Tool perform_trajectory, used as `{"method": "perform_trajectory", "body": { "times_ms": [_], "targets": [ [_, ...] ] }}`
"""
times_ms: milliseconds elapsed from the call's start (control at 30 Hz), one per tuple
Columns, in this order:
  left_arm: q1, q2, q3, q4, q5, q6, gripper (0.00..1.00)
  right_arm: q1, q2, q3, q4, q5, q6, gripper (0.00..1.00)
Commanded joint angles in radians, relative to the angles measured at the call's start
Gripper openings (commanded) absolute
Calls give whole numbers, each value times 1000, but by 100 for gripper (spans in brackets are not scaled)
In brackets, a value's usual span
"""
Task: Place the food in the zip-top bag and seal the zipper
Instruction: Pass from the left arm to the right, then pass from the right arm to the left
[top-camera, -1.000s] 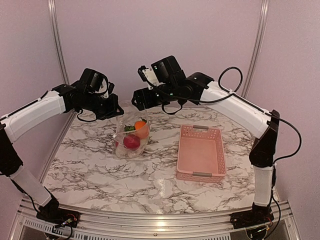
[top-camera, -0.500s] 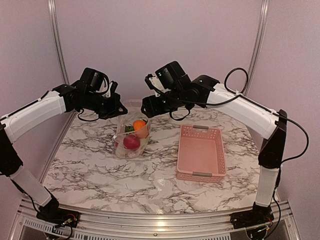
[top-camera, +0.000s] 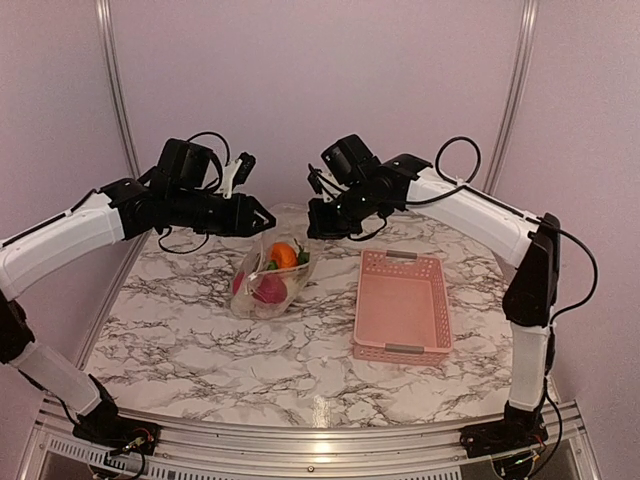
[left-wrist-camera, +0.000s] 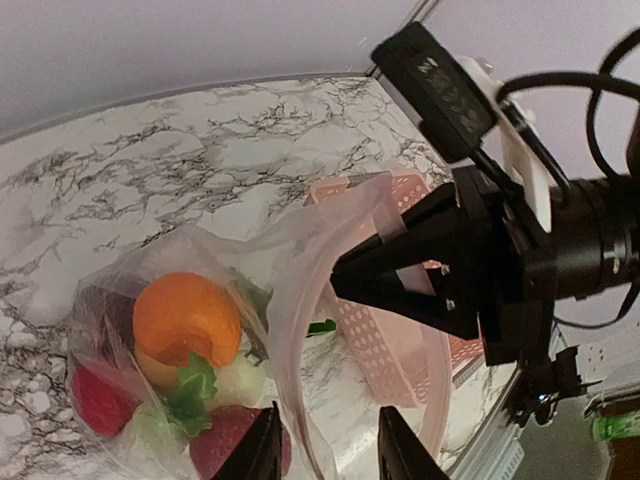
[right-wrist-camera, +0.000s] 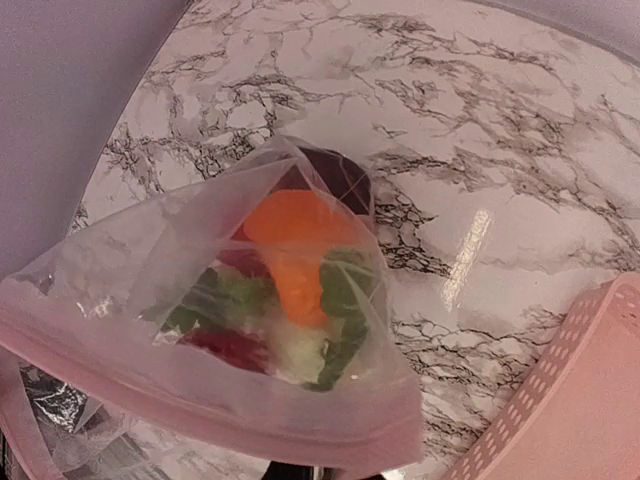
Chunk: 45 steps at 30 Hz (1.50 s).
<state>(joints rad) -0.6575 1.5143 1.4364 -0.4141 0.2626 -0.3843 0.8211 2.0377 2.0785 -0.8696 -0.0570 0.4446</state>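
The clear zip-top bag (top-camera: 262, 292) rests on the marble table, with the food inside it: an orange ball (top-camera: 284, 254), red pieces and green leaves. My right gripper (top-camera: 317, 224) is shut on the bag's mouth, pinching the zipper (right-wrist-camera: 200, 400) at its right end. My left gripper (left-wrist-camera: 328, 455) is open, and the zipper (left-wrist-camera: 286, 304) runs loosely between its fingers. In the left wrist view the right gripper (left-wrist-camera: 340, 280) holds the strip above the orange ball (left-wrist-camera: 185, 318). The right wrist view shows the orange piece (right-wrist-camera: 295, 235) and a dark one (right-wrist-camera: 335, 170) through the plastic.
A pink slotted basket (top-camera: 402, 303) stands right of the bag with nothing in it; its corner (right-wrist-camera: 570, 400) shows in the right wrist view. Metal frame posts rise at the back left and back right of the table.
My right gripper has closed on the bag's mouth strip. My left gripper has opened and shifted right. The bag's mouth is now held by the right gripper only.
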Motion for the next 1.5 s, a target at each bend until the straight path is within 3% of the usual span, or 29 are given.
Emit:
{"method": "perform_trajectory", "body": {
  "times_ms": [0,167,367,633,767,867,1000,1167,1233,1467],
  "targets": [
    [-56,-243,-199,211,-59,250,40,-47,-98,-71,16,-140,69,3],
    [-105,-528,-534,396,-27,392,43,-93,-180,-234,66,-246,112,0],
    [-142,-691,-745,398,27,457,42,-106,-217,-335,121,-306,147,0],
    [-146,-569,-810,629,24,540,46,-108,-197,-327,121,-346,151,0],
    [-156,-473,-776,660,62,598,47,-107,-194,-320,107,-349,146,0],
    [-166,-423,-759,653,64,655,55,-108,-195,-323,99,-345,145,0],
    [-168,-381,-765,690,71,689,54,-108,-201,-338,98,-342,146,0],
    [-179,-326,-774,778,62,688,49,-108,-208,-355,99,-340,149,0],
    [-202,-306,-786,832,-23,690,45,-109,-209,-358,100,-339,151,0],
    [-216,-267,-827,958,-88,694,34,-116,-206,-359,102,-354,165,0]
  ]
}}
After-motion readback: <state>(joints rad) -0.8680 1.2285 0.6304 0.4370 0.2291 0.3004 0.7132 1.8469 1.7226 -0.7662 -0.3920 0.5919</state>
